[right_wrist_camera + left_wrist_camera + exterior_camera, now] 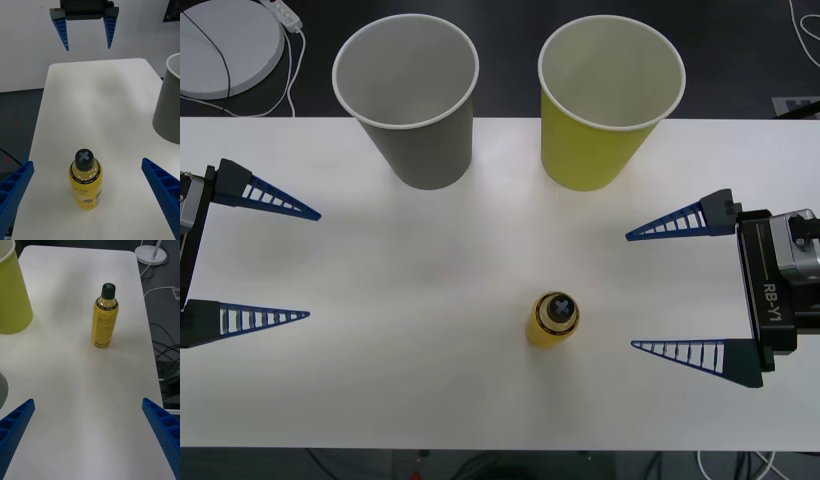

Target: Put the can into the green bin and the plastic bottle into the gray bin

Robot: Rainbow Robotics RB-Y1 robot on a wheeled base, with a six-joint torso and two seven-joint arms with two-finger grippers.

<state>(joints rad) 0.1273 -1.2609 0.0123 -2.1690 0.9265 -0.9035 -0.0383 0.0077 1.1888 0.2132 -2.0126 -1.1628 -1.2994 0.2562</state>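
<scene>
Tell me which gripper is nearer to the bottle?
The right. The right gripper is open just beside the upright bottle, toward the table's right edge. The left gripper, also open, is across the table at its left edge, clearly farther.

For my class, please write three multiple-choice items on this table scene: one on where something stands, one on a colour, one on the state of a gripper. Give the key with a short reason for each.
1. Where does the plastic bottle stand?
A. inside the gray bin
B. on the table, nearer the right gripper
C. lying down beside the left gripper

2. What colour is the bottle's cap?
A. black
B. white
C. red

3. How is the right gripper?
A. shut on the bottle
B. shut on nothing
C. open, holding nothing

Key:
1 B, it stands upright on the white table, in front of the gray bin and the green bin.
2 A, the cap is black with a cross.
3 C, its blue fingers are spread wide, apart from the bottle; the left gripper is open too.
</scene>
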